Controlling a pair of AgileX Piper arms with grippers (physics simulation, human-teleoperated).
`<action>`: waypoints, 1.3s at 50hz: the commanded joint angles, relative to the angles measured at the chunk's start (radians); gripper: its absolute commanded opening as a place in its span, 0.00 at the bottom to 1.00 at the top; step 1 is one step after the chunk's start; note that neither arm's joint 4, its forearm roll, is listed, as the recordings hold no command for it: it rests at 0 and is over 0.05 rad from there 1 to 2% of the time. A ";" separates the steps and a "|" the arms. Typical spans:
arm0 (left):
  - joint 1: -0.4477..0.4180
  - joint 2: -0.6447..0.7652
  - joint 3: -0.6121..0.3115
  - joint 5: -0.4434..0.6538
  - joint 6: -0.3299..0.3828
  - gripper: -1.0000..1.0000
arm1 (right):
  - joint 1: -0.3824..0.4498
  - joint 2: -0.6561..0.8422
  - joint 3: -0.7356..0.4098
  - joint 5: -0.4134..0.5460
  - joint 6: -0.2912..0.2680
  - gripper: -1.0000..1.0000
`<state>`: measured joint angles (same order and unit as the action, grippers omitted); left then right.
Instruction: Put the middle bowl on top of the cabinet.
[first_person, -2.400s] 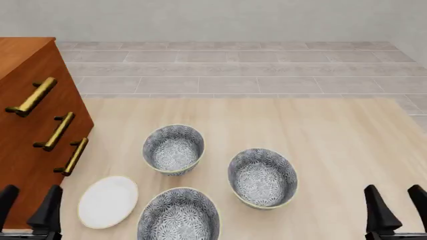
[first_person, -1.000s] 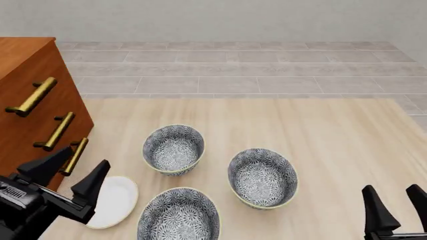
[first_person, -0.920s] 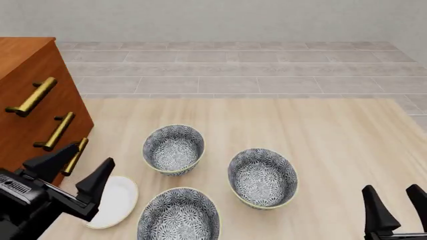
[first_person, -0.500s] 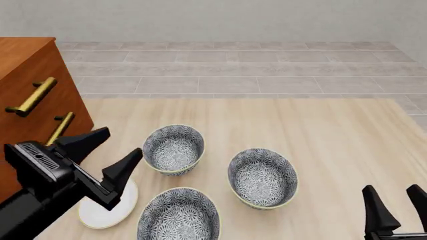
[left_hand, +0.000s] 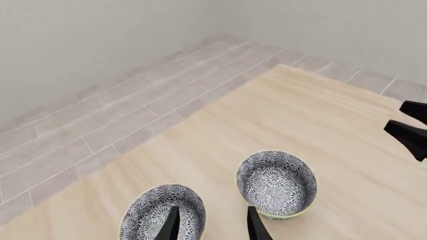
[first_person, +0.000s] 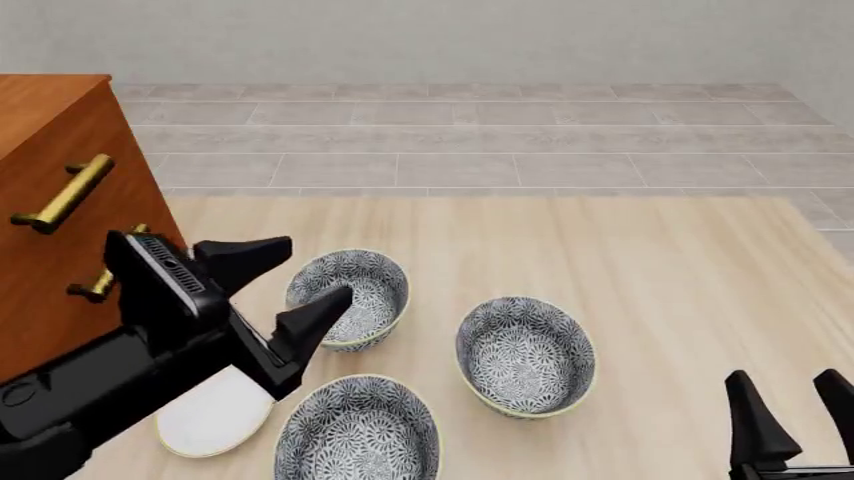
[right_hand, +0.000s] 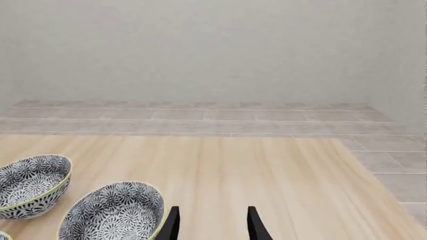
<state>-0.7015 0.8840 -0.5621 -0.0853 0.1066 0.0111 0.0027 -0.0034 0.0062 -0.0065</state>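
On the pale wooden worktop (first_person: 641, 260) three patterned bowls stood in a loose triangle. The middle bowl (first_person: 348, 298) was the far one, upright, nearest the tall reddish-brown cabinet (first_person: 54, 200) at the left edge. A second bowl (first_person: 526, 355) stood to its right and nearer the camera, and a third bowl (first_person: 358, 432) sat at the front edge. A flat white plate (first_person: 214, 420) lay beside that third bowl, partly hidden by the left arm.

The left gripper (first_person: 287, 283) hung just at the middle bowl's left side, its fingers spread wide, one tip over the bowl's near rim; whether it touched could not be told. In the left wrist view the gripper (left_hand: 210, 222) pointed toward two of the bowls. The right gripper (first_person: 790, 400) rested low at the front right corner, well apart from the bowls, fingers spread and holding nothing.
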 joint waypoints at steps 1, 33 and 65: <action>-0.045 0.102 -0.086 0.038 -0.003 1.00 | -0.002 0.001 0.000 -0.001 -0.004 1.00; -0.097 0.406 -0.322 0.097 -0.039 1.00 | -0.006 0.001 0.001 -0.004 0.014 1.00; -0.122 0.574 -0.505 0.251 -0.049 1.00 | 0.000 0.005 0.001 -0.002 0.010 1.00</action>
<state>-0.8295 1.4190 -1.0273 0.1292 0.0460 0.0082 0.0067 -0.0031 0.0040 0.0048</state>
